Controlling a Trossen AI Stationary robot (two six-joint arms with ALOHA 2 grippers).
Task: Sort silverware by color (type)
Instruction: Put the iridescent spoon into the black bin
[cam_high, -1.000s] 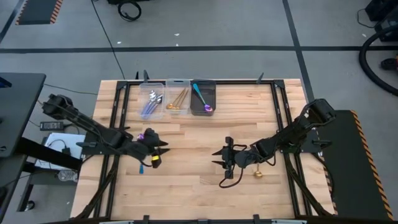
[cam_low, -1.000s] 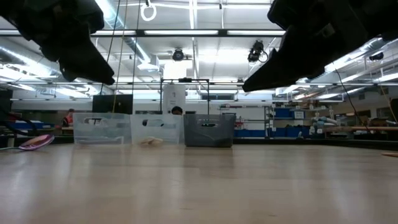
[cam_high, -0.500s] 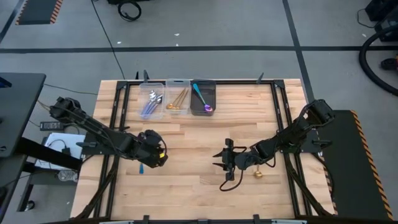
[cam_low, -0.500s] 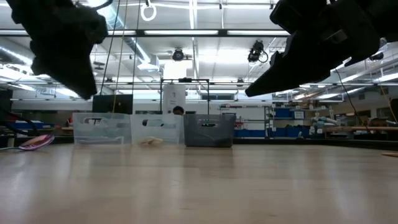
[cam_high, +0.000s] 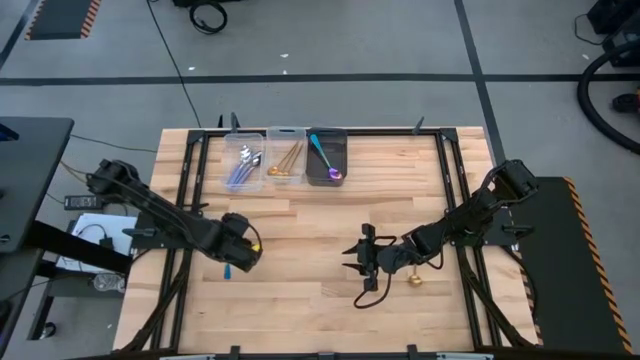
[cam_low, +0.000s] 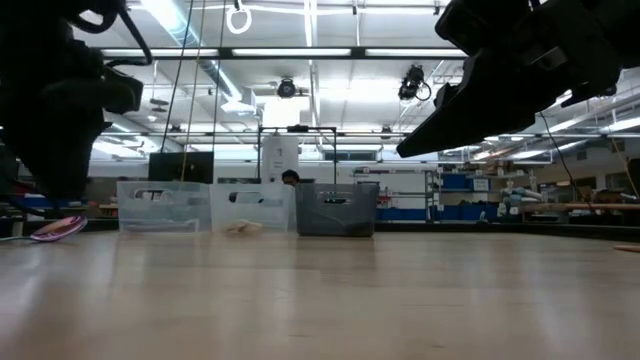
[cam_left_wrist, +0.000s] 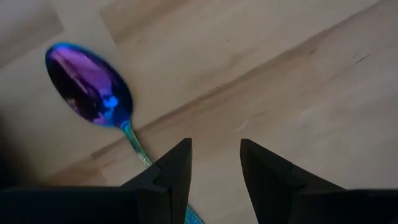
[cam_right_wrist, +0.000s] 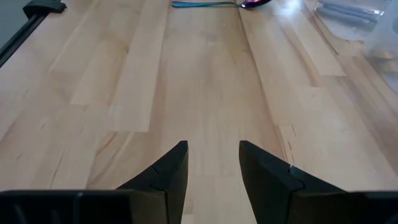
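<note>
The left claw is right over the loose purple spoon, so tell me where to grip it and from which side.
Grip the purple spoon on its slim teal handle, just behind the bowl, coming straight down from above. It lies flat on the table, and the bowl is too wide and rounded to pinch. The left claw is open beside the handle and probably needs a small shift to straddle it.

Wooden table (cam_high: 320, 310), two clear bins (cam_high: 244, 150) (cam_high: 285, 150), one dark bin (cam_high: 327, 150) at its far edge

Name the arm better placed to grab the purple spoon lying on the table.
Left. The left gripper is open right over the purple spoon, its fingers beside the handle. The right gripper is open mid-table, far from it.
</note>
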